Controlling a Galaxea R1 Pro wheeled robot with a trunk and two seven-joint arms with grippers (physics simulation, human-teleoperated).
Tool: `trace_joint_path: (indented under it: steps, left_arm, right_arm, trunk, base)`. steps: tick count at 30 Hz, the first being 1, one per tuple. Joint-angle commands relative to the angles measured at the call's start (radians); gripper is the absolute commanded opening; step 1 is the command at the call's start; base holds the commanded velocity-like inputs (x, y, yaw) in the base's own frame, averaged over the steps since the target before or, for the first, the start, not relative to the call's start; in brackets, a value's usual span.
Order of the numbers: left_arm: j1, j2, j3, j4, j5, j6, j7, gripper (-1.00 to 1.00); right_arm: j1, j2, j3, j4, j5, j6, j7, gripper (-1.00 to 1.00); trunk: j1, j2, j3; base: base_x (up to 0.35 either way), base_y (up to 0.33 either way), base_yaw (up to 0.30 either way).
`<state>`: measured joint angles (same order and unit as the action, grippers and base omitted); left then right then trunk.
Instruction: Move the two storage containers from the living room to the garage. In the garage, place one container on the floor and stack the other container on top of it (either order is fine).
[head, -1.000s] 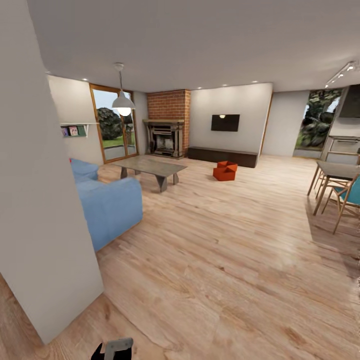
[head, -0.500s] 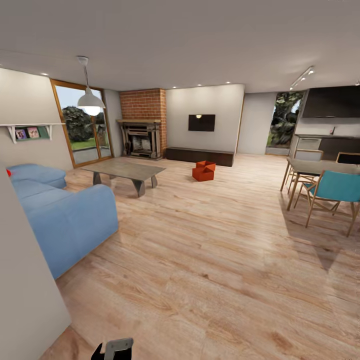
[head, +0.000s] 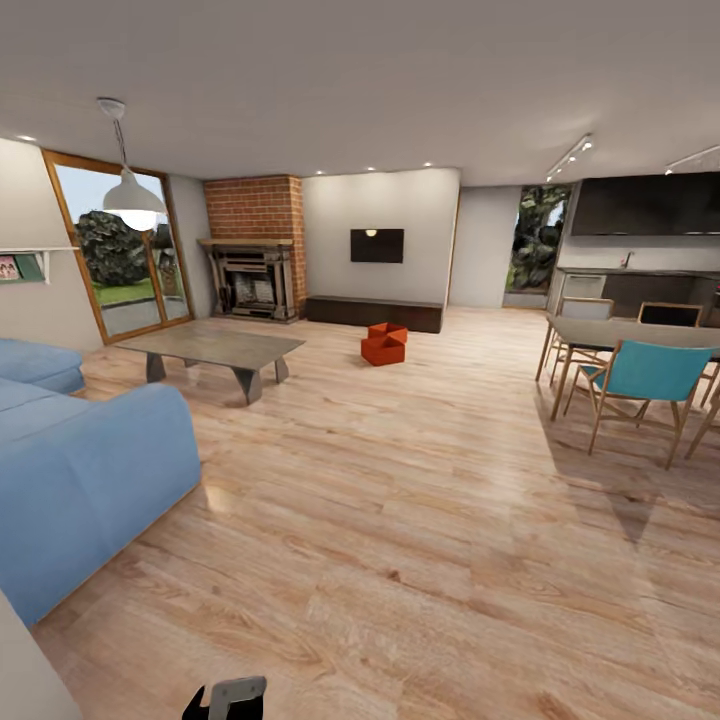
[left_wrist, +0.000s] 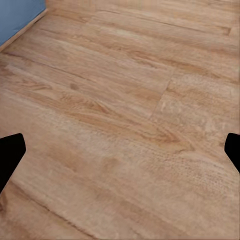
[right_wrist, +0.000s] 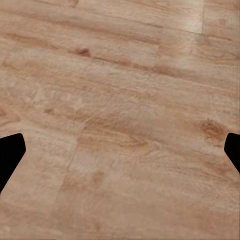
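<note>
Two orange-red storage containers (head: 383, 345) sit side by side on the light wood planks of the living room, far ahead, in front of the long dark low cabinet (head: 374, 313). The nearer container (head: 381, 351) touches the farther one (head: 389, 331). My left gripper (left_wrist: 120, 155) is open over bare planks, its dark fingertips (left_wrist: 10, 155) wide apart at the picture's sides. My right gripper (right_wrist: 120, 155) is open the same way, holding nothing. The garage is out of view.
A blue sofa (head: 80, 480) stands close on the left, with a grey coffee table (head: 212, 350) beyond it. A dining table with chairs (head: 635, 375) is on the right. The brick fireplace (head: 253, 250), the wall TV (head: 377, 245) and glass doors (head: 115, 250) line the far side.
The camera has moved: the near wall at the left has slid mostly out of the picture and the whole room has shifted left. The containers themselves have not moved.
</note>
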<state>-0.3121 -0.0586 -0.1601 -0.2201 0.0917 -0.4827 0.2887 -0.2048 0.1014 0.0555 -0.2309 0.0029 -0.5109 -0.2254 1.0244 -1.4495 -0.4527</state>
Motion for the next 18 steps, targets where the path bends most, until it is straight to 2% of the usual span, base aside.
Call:
trace_joint_path:
  steps: [1, 12, 18]
  left_arm:
    - [-0.001, 0.0, -0.009, 0.001, 0.01, -0.004, 0.004, 1.0]
    - [-0.001, 0.0, -0.009, 0.001, 0.01, -0.004, 0.004, 1.0]
    - [-0.001, 0.0, -0.009, 0.001, 0.01, -0.004, 0.004, 1.0]
  right_arm:
    - [-0.001, 0.0, 0.006, 0.0, 0.001, -0.001, -0.008, 1.0]
    - [-0.001, 0.0, 0.006, 0.001, 0.0, -0.001, -0.008, 1.0]
    - [-0.001, 0.0, 0.006, 0.0, 0.001, -0.001, -0.008, 1.0]
  trunk:
    - [0.001, -0.001, -0.001]
    - [0.001, -0.001, -0.001]
    - [0.001, -0.001, -0.001]
  base:
    - [0.341, 0.0, -0.004]
    - [0.341, -0.004, -0.001]
    - [0.341, -0.085, 0.0]
